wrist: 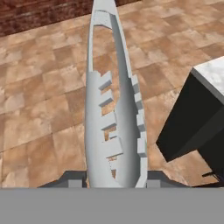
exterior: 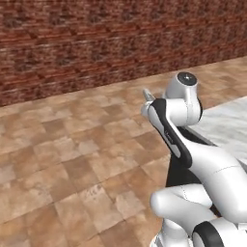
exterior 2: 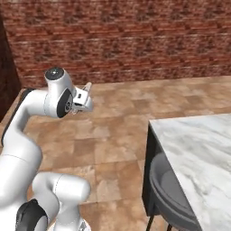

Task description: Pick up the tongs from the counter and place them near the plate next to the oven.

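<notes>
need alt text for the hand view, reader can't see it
Grey metal tongs held between the pincer, their two notched arms running up the frame to the joined end. Below lies brown tiled floor; a white marble counter corner over dark cabinetry sits at right.

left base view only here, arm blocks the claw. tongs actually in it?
Observer: Yes. In the hand view the tongs sit clamped in the claw, with their arms pointing away from the hand.
Operator: what's under them?
Observer: Brown floor tiles. The counter corner is off to one side, not below.
Operator: anything at the counter?
Observer: The right base view shows a dark grey stool beside its edge.
</notes>
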Robot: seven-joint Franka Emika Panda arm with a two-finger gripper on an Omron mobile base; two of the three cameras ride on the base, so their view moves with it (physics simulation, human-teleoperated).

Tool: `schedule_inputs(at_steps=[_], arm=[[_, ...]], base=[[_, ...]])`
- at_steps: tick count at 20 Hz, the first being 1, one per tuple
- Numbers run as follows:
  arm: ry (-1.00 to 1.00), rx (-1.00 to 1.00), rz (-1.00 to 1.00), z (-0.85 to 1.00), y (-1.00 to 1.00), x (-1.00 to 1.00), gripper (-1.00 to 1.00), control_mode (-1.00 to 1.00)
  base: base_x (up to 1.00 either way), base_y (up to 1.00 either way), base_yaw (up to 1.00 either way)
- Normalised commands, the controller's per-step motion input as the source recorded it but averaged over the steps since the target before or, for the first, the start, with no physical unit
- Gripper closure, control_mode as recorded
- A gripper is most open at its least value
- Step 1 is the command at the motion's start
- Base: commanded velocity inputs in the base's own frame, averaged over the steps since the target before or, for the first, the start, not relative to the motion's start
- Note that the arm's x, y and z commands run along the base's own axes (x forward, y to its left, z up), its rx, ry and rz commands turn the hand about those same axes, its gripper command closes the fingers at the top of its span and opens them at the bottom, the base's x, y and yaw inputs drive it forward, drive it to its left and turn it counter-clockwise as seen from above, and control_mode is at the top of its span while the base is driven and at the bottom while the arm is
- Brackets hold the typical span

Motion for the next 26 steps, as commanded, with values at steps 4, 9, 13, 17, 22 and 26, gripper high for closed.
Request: schedule_inputs(at_steps=[4,9,13,17,22,26], arm=[[0.0,0.0,0.0,0.0,0.0,0.0,1.0,1.0],[0.0,0.0,0.0,0.0,0.0,0.0,1.0,1.0],[0.0,0.0,0.0,0.0,0.0,0.0,1.0,1.0],[0.0,0.0,0.0,0.0,0.0,0.0,1.0,1.0],[0.0,0.0,0.0,0.0,0.0,0.0,1.0,1.0],[0.0,0.0,0.0,0.0,0.0,0.0,1.0,1.0]], base=[[1.0,0.69,-0.46],[1.0,0.81,-0.57],[1.0,0.7,-0.61],[1.0,0.71,-0.62],[1.0,0.76,-0.62],[1.0,0.93,-0.59]])
